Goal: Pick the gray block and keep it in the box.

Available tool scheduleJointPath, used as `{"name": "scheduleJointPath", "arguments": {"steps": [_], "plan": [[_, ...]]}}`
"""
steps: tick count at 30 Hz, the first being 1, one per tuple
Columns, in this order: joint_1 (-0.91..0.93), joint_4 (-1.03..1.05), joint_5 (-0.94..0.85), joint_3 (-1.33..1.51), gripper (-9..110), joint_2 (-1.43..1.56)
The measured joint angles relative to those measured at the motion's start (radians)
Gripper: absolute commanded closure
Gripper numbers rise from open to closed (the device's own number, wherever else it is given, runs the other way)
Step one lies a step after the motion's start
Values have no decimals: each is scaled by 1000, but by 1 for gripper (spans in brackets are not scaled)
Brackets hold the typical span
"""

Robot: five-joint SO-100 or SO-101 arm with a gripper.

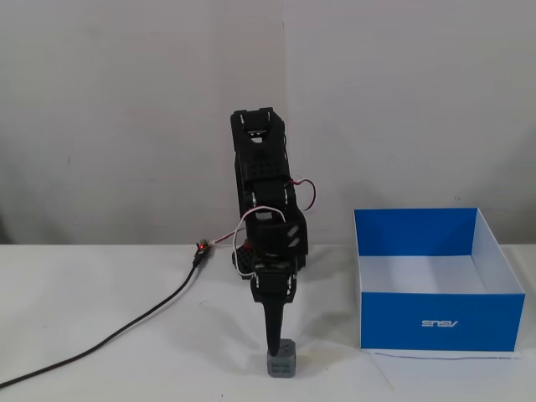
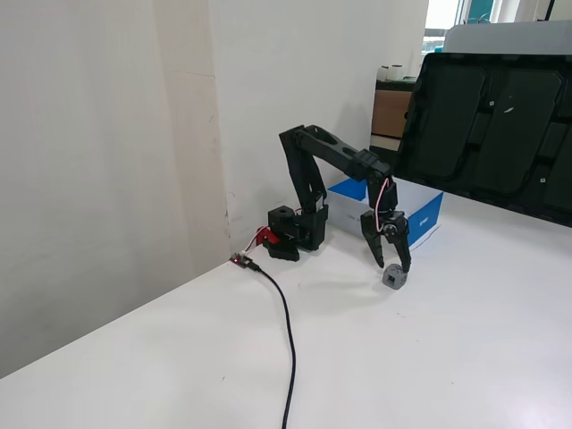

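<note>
My base sits bolted on a white table that also carries a small gray block, a blue box off to its right, and a black cable trailing across.

Wall: we see a plain off-white wall rising directly behind the surface.
Surface: we see a smooth white surface meeting that wall.
Panel: we note a large dark panel leaning at the surface's far edge.
Furniture: we make out a brown cabinet beside the panel.
Light: we see daylight from a window above the panel.
</note>
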Motion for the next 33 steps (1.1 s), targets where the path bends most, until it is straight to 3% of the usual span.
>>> {"name": "scheduleJointPath", "arguments": {"steps": [14,24,33], "plan": [[-18,-26,20,-55,81,-140],[-38,-55,21,-61,94,-172],[-34,-69,21,-94,96,-196]]}}
